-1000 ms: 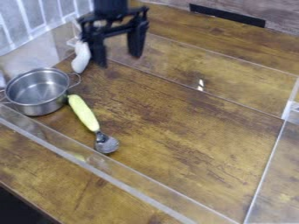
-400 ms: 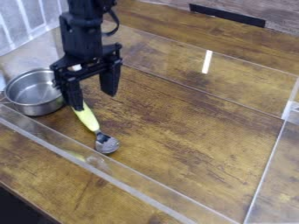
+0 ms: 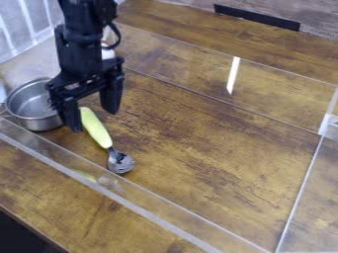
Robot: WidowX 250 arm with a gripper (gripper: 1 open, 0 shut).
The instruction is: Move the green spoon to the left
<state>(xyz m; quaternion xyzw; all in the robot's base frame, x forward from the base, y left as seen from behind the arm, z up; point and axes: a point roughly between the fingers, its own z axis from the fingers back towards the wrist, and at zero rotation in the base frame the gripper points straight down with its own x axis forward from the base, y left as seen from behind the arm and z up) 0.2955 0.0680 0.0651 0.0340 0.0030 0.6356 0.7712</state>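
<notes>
1. Firstly, at the left side of the view, we see the metal pot, which stands upright near the handle end of the spoon; we think it leaves little room there, so a move to the left should pass in front of it or be lifted, otherwise the handle may knock against its wall

2. Next to the pot, a little more to the right, we have the black gripper, pointing down with its fingers spread wide; we see nothing held between them, and they are around or just above the upper part of the handle, but from this view we cannot tell the exact height or whether they touch it

3. Then comes the green spoon, which lies on the wooden table with its yellow-green handle towards the pot and its shiny bowl nearer to us and slightly to the right

4. In our judgement, the step in hand is the approach for the grasp, and the carrying to the left is not yet begun; the next move asks us to bring the fingers low enough on both sides of the handle, and after this to close them firmly

5. Since the handle is slim and smooth, and the grip would be far from the bowl, we suppose that the bowl end could swing or drag, so we should lift gently before going left

6. Farther to the right, we notice a short white strip of reflected light, well apart from the spoon, and we judge that it does not matter for this move
</notes>
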